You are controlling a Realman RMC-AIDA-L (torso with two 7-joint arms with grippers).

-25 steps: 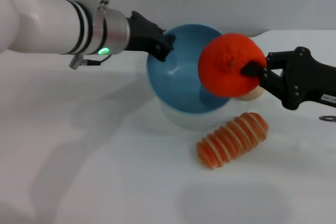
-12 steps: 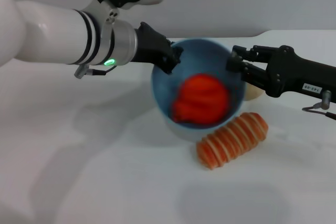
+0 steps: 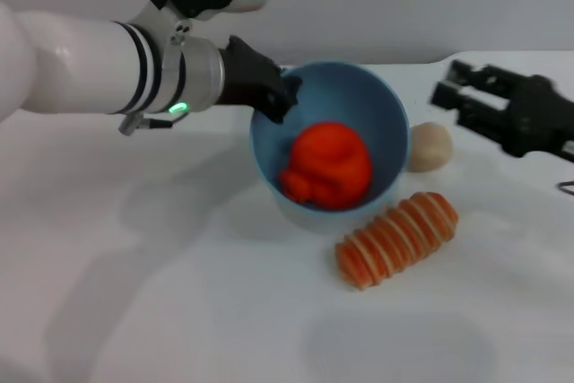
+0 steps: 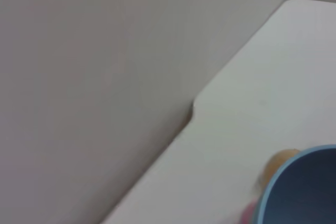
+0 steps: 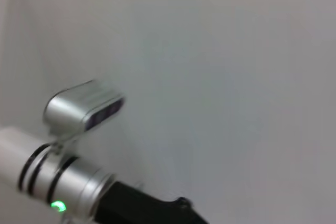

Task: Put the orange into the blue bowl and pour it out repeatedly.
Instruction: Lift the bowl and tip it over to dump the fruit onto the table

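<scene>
The orange (image 3: 328, 168) lies inside the blue bowl (image 3: 381, 114), which is tilted with its opening toward me. My left gripper (image 3: 280, 94) is shut on the bowl's left rim and holds it. The bowl's rim also shows in the left wrist view (image 4: 299, 187). My right gripper (image 3: 453, 87) is open and empty, to the right of the bowl and clear of it.
An orange-and-cream striped ridged oblong (image 3: 397, 238) lies on the white table (image 3: 179, 293) just in front of the bowl. A small tan ball (image 3: 430, 146) sits right of the bowl. The left arm (image 5: 79, 182) shows in the right wrist view.
My right gripper let go of the orange, which dropped into the bowl and settled. The right gripper then drew back to the right. The left gripper kept hold of the bowl.
</scene>
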